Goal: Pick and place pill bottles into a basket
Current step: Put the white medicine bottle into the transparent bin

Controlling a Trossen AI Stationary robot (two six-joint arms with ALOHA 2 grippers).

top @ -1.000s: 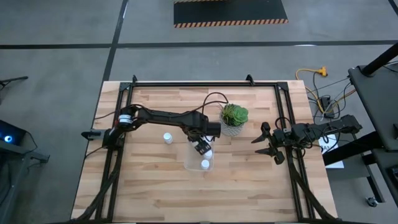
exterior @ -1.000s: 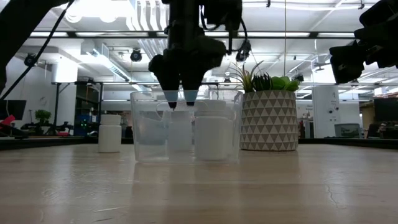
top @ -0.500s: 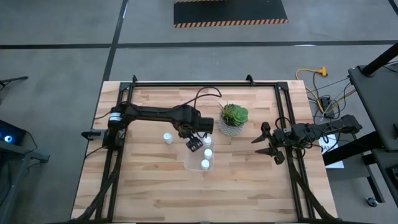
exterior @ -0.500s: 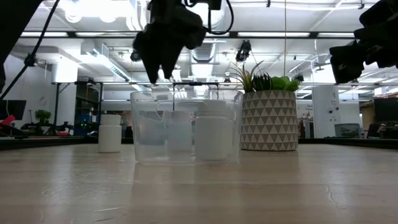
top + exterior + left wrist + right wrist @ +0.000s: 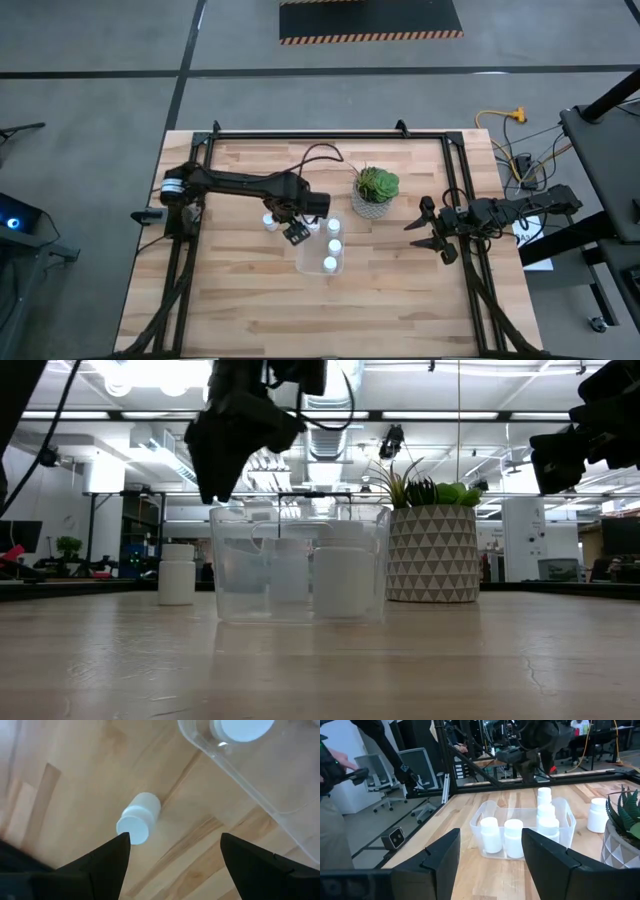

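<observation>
Your left pincer (image 5: 293, 232) hangs raised mid-tabletop, fingers (image 5: 107, 862) spread apart, arm stretched from the left. Your right pincer (image 5: 424, 228) waits at the right edge, fingers apart.

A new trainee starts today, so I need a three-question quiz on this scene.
1. True or false: the plant sits inside the basket.
2. How many bottles stand on the table outside the basket?
3. Which is nearest the bottles outside the basket: A left gripper, B right gripper?
Key: 1 false; 2 two; 3 A.
</observation>
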